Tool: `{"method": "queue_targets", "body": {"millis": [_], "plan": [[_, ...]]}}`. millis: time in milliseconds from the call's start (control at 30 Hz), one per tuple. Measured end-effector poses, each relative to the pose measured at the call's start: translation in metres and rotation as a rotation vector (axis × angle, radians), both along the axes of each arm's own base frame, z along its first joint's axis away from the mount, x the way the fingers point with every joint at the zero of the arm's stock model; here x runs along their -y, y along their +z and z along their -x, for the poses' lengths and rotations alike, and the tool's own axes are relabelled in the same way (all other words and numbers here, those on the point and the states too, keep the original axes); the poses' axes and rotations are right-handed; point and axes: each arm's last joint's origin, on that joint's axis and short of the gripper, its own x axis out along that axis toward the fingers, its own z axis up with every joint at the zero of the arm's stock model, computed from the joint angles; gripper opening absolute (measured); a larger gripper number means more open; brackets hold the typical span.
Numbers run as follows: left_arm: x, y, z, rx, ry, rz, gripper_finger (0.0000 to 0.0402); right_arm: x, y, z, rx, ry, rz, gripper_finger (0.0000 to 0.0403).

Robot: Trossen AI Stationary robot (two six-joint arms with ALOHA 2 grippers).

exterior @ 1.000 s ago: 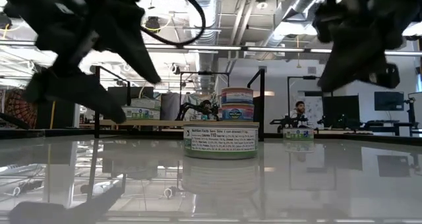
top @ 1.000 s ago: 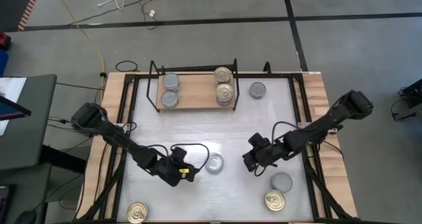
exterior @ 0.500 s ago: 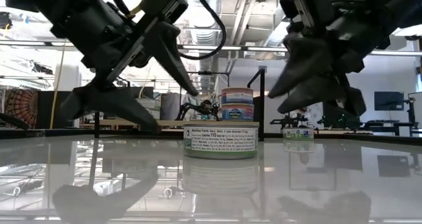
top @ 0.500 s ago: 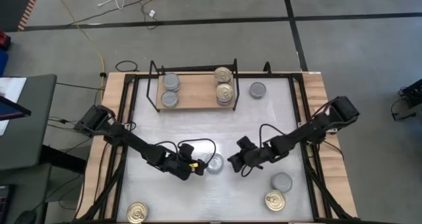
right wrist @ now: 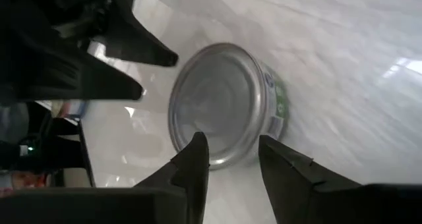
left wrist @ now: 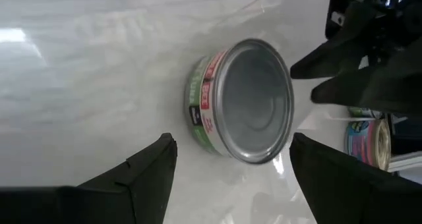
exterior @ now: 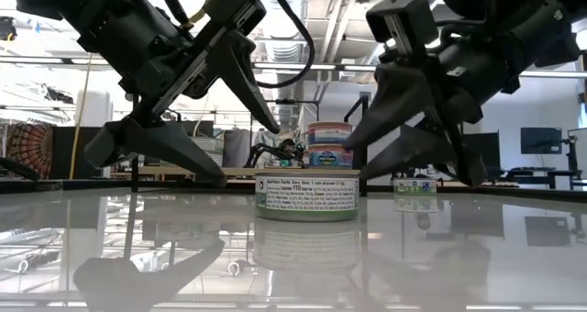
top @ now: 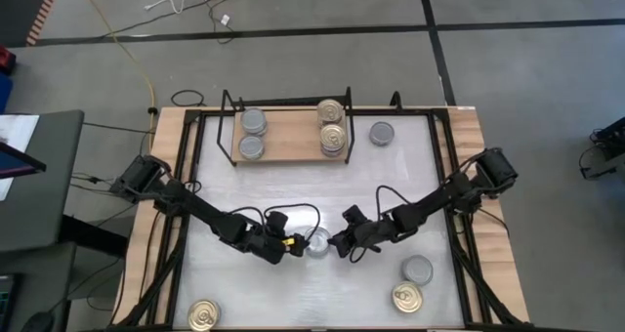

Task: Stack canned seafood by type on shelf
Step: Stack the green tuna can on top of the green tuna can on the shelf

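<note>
A grey-topped can with a green label (top: 317, 242) stands upright on the white table (top: 293, 190), near its middle. My left gripper (top: 296, 245) is open just left of it. In the left wrist view its fingers (left wrist: 148, 168) stand apart short of the can (left wrist: 247, 102). My right gripper (top: 336, 244) is open just right of the can (right wrist: 217, 102), slanting down toward it. In the low view both sets of fingertips hang slightly above and beside the can (exterior: 307, 197). The wooden shelf (top: 288, 142) at the far side carries two grey-topped cans (top: 253, 133) on its left and two gold-topped cans (top: 332, 125) on its right.
A grey-topped can (top: 381, 132) stands just right of the shelf. Another grey-topped can (top: 418, 269) and a gold-topped one (top: 407, 297) sit near the front right. A gold-topped can (top: 203, 315) sits at the front left corner. The black wire frame (top: 230, 127) rises around the shelf.
My right gripper has come down and toward the table's left, up to the middle can, and its fingers have parted. My left gripper has moved a little toward the right, closer to the same can, staying open. The can has stayed in place.
</note>
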Motion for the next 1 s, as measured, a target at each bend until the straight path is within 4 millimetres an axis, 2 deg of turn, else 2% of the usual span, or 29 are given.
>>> {"method": "queue_targets", "body": {"millis": [333,467,633,800,1000], "plan": [[-0.006,-0.001,-0.002,-0.012,0.01,0.007,0.0284,0.015,-0.006,0.0,-0.073,-0.015,0.061,0.0123],[-0.009,-0.001,-0.003,-0.018,0.013,-0.004,0.0284,0.019,-0.006,-0.002,-0.078,-0.012,0.044,0.0121],[-0.01,-0.001,-0.003,-0.02,0.008,-0.014,0.0284,0.014,-0.002,-0.004,-0.029,0.02,0.043,0.0126],[-0.01,-0.001,-0.003,-0.02,0.005,-0.016,0.0284,0.018,-0.002,-0.004,-0.042,0.013,0.054,0.0152],[-0.008,-0.001,-0.003,-0.029,-0.026,-0.01,0.0284,0.022,0.003,-0.01,-0.02,0.02,0.082,0.0227]]}}
